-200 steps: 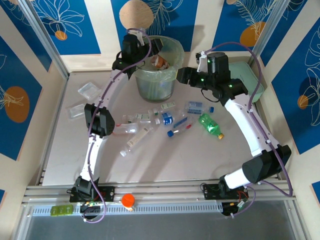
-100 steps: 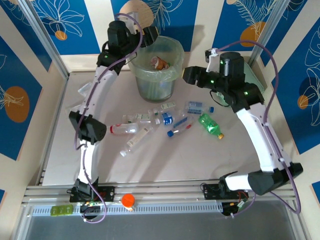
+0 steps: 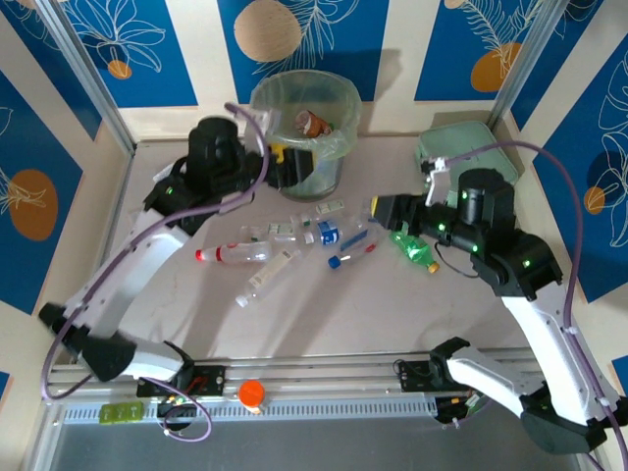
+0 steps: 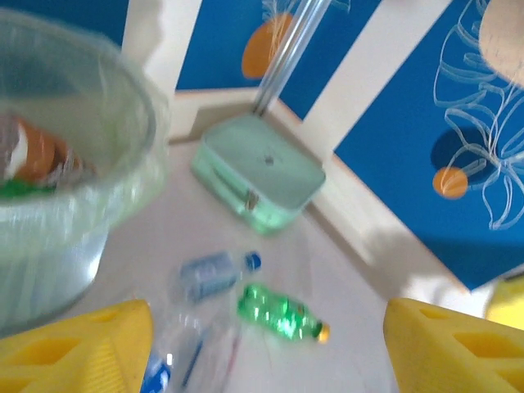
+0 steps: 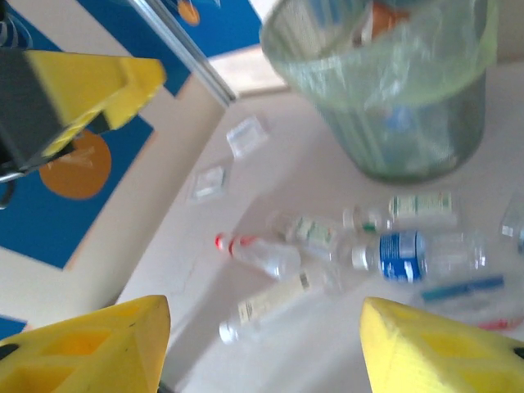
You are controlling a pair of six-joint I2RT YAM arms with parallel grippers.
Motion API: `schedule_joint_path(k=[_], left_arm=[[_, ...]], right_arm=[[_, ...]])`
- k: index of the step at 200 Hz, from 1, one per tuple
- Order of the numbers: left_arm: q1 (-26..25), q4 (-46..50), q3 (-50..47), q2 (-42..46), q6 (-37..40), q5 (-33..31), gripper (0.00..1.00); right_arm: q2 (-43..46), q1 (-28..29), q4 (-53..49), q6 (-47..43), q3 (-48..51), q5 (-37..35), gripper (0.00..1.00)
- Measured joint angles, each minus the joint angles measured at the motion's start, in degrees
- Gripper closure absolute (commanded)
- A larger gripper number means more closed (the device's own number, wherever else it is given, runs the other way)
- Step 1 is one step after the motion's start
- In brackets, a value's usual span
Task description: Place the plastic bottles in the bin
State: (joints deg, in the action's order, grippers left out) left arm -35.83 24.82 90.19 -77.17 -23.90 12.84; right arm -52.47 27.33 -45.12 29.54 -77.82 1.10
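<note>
Left gripper (image 3: 282, 165) points rightward, just beside the near wall of the bin (image 3: 345, 98); in its wrist view the yellow fingers (image 4: 78, 348) stand wide apart with nothing between them. Its arm folds low, elbow out at the table's near left corner, forearm climbing diagonally to the wrist. Right gripper (image 3: 385, 210) points leftward over the table, jaws likewise parted and empty, its fingers (image 5: 90, 348) framing the scattered bottles; its arm bends with the elbow at the near right and the forearm sloping in toward the middle. Between the two grippers lie the plastic bottles: a green bottle (image 3: 412, 247) just under the right gripper, a blue-labelled bottle (image 3: 328, 233) mid-table, a red-capped clear bottle (image 3: 234, 255) further left. One brown bottle (image 3: 314, 123) already lies inside the bin. Behind the right wrist sits a mint green box (image 3: 461, 142)
</note>
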Motion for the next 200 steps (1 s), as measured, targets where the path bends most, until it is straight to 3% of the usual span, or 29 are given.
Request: schedule_joint_path(k=[43, 94, 144, 200], left_arm=[[-0.02, 2.54, -21.09, 15.93, -0.96, -2.32, 0.25], [0.9, 1.77, -42.77, 27.87, -6.16, -2.84, 0.23], [3.15, -4.37, -59.52, 34.93, -14.4, -2.36, 0.24], [3.21, -8.87, -62.53, 39.19, -16.74, -2.36, 0.24]], right_arm=[[3.1, 3.17, -3.39, 5.01, 10.73, -4.04, 0.37], [0.61, 3.39, -2.51, 12.61, 18.75, -8.59, 0.37], [-11.06, 1.7, 0.81, 23.63, 20.31, -12.72, 0.36], [-29.2, -1.53, 0.15, 36.41, 15.54, -13.88, 0.36]])
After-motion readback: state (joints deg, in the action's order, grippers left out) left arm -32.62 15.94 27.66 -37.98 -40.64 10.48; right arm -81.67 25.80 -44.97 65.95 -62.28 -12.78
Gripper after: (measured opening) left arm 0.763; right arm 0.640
